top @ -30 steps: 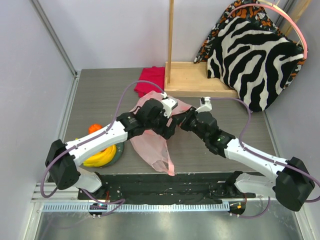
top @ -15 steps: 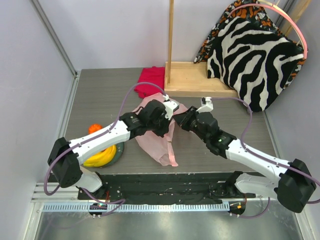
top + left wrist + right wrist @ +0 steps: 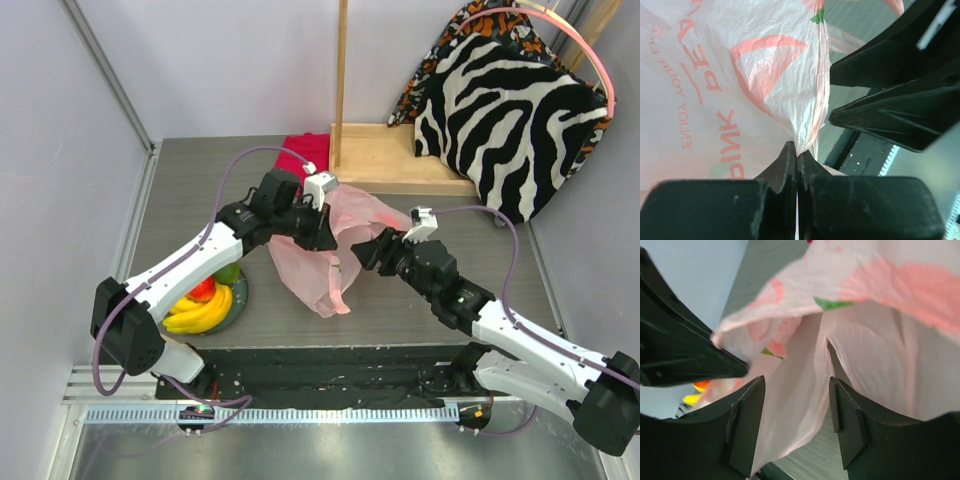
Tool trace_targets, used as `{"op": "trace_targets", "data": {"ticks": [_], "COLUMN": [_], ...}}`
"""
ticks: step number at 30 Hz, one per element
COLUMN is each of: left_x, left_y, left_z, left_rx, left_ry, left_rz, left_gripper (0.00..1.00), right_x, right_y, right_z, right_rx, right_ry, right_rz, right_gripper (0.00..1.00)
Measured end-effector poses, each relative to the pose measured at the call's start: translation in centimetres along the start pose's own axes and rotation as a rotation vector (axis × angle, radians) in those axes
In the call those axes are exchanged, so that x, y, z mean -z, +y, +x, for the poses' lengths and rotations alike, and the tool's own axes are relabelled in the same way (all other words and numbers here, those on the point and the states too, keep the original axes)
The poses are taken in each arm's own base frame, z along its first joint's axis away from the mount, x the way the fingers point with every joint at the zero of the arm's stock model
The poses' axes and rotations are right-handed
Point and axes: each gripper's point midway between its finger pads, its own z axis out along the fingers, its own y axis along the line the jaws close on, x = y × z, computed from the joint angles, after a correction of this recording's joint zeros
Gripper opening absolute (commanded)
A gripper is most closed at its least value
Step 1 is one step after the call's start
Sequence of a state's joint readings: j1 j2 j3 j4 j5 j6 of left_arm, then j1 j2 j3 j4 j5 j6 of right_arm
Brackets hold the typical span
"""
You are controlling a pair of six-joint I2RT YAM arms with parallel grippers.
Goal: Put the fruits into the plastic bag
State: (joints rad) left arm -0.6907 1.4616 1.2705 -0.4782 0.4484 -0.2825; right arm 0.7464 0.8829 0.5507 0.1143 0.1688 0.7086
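Grey wood-grain desk (image 3: pixel 190 200) all the way across. Beyond the left pincer (image 3: pixel 325 238), a wooden post (image 3: pixel 341 70) rises from a pale plywood base (image 3: pixel 385 160), with a folded magenta cloth (image 3: pixel 310 148) just left of it. Past the right pincer (image 3: pixel 362 252), in the far corner, a zebra-print cushion (image 3: pixel 510 120) leans with orange-and-black fabric (image 3: pixel 480 25) behind it and a pink hoop (image 3: pixel 590 50) arching over. Pale lilac walls (image 3: pixel 230 60), soft even light. Nearer than both pincers lie a black mat (image 3: pixel 330 368) and a white toothed strip (image 3: pixel 300 413).

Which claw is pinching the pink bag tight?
The left claw: it is squeezed shut on a fold of the bag. The right claw is open, with the bag hanging beyond its fingertips.
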Motion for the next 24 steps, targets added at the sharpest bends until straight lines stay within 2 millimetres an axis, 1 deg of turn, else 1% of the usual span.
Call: {"op": "trace_targets", "data": {"ticks": [4,9,11,14,15,17,18,19,20,21,23,24], "left_x": [0.2,0.4,0.5,0.7,0.7,0.9,1.0,1.2,1.4,1.5,1.9,2.1], "left_y": [-0.8,-1.9,-2.2,-2.1,-2.0,-1.7,-1.5,-1.3,-1.3,-1.2,-1.2,-1.1], "left_z": [0.0,0.2,0.2,-0.2,-0.3,-0.8,-0.9,-1.1,-1.3,-1.5,-1.9,-2.1], "left_rx": [0.020,0.030,0.032,0.041,0.049,0.062,0.065,0.067,0.069,0.070,0.071,0.073], "left_ry": [0.009,0.022,0.022,0.012,0.009,-0.007,-0.014,-0.023,-0.029,-0.037,-0.054,-0.062], "left_rz": [0.059,0.118,0.141,0.154,0.154,0.149,0.146,0.143,0.142,0.140,0.139,0.139], "left_gripper": [0.00,0.00,0.00,0.00,0.00,0.00,0.00,0.00,0.00,0.00,0.00,0.00], "right_x": [-0.1,-0.9,-1.4,-2.1,-2.3,-2.3,-2.3,-2.3,-2.2,-2.1,-1.7,-1.5], "right_y": [-1.9,-3.6,-4.0,-5.2,-5.6,-6.1,-6.3,-6.2,-6.2,-6.2,-6.2,-6.2], "right_z": [2.3,3.6,3.9,4.7,4.9,5.1,5.1,4.9,4.7,4.4,3.7,3.1], "right_rx": [0.013,0.027,0.030,0.038,0.040,0.035,0.031,0.024,0.018,0.014,0.003,0.002], "right_ry": [0.064,0.092,0.095,0.113,0.122,0.126,0.122,0.113,0.102,0.091,0.059,0.037], "right_rz": [0.050,0.115,0.130,0.183,0.205,0.233,0.242,0.244,0.245,0.247,0.249,0.249], "right_gripper": [0.65,0.70,0.68,0.69,0.66,0.59,0.51,0.46,0.38,0.17,0.03,0.01]}}
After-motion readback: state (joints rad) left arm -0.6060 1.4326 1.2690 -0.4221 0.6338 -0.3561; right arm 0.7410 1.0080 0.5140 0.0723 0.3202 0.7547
